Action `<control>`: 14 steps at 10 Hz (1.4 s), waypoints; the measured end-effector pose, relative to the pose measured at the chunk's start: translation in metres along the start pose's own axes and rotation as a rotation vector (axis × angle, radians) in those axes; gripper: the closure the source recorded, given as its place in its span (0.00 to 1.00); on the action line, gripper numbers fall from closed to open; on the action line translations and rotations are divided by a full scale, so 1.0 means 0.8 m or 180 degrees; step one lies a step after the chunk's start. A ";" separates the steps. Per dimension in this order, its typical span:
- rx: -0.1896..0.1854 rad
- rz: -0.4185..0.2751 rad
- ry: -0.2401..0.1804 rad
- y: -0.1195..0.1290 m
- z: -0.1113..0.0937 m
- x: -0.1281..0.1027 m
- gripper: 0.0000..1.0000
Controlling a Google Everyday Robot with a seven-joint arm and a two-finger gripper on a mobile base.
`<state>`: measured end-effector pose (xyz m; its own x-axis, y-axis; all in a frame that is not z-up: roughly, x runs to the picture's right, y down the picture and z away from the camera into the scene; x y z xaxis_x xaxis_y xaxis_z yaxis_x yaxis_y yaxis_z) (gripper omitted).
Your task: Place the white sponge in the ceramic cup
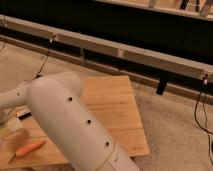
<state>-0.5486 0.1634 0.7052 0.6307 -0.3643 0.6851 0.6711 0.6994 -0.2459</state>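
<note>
My arm: white, across the wooden table. My gripper: at the left edge, partly seen; grip cannot be told. The white sponge: pale blur just above the carrot.

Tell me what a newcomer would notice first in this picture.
The big white robot arm fills the lower left, and its forearm extends past the left edge, so the end effector is only partly in view. Beneath it sits a light wooden table, with an orange carrot lying near its front left.
</note>
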 end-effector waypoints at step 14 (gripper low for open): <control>0.1601 0.0618 -0.0934 -0.164 -0.110 0.106 1.00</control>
<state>-0.5489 -0.0129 0.7352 0.5416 -0.0666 0.8380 0.2434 0.9666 -0.0805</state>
